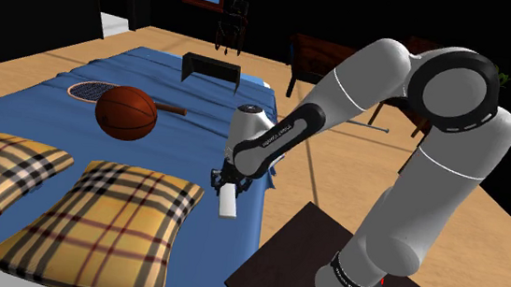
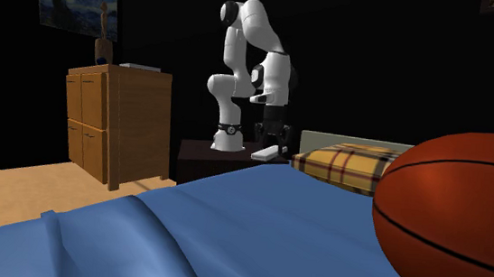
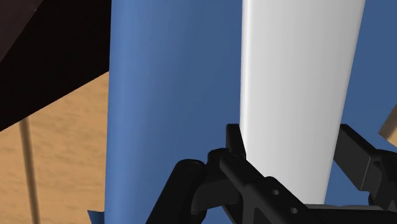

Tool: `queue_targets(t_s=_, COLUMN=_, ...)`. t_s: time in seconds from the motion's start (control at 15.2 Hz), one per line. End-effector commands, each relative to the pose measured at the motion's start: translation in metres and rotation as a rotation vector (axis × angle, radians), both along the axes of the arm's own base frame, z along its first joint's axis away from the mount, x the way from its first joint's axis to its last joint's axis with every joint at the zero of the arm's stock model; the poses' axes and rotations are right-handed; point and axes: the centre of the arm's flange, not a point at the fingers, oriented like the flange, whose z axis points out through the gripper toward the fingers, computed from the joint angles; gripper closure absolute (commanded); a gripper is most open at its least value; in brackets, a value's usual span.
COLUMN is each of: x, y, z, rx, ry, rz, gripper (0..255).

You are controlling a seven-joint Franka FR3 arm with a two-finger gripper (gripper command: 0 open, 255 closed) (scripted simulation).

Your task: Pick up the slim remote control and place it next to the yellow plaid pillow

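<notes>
A slim white remote [image 1: 228,202] is clasped between the black fingers of my gripper [image 1: 225,184], which is shut on it. In the shoulder view it hangs over the blue bed [image 1: 197,143] near the bed's right edge, just right of the nearer yellow plaid pillow [image 1: 102,220]. In the wrist view the remote [image 3: 299,95] runs long and straight away from the gripper [image 3: 296,167], and one finger [image 3: 235,142] presses its side above blue sheet. From across the bed, the gripper [image 2: 270,146] hangs just left of the pillow [image 2: 352,159].
In the shoulder view a second plaid pillow [image 1: 3,170] lies further left. A basketball [image 1: 127,112], a racket [image 1: 89,89] and a black open box [image 1: 211,69] sit farther up the bed. A dark nightstand [image 1: 301,254] carries the arm. A wooden dresser [image 2: 115,127] stands beside it.
</notes>
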Motion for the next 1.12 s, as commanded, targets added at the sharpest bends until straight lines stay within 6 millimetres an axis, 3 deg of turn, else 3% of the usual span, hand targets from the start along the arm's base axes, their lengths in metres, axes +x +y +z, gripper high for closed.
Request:
queue_targets(t_s=0.0, x=0.000, y=0.000, z=-0.011, rx=0.000, ry=-0.001, rz=0.000, gripper=255)
queue_targets(t_s=0.66, x=0.000, y=0.000, z=-0.064, rx=0.000, ry=-0.001, rz=0.000, gripper=255)
queue_targets(t_s=1.06, x=0.000, y=0.000, z=-0.064, rx=0.000, ry=-0.001, rz=0.000, gripper=255)
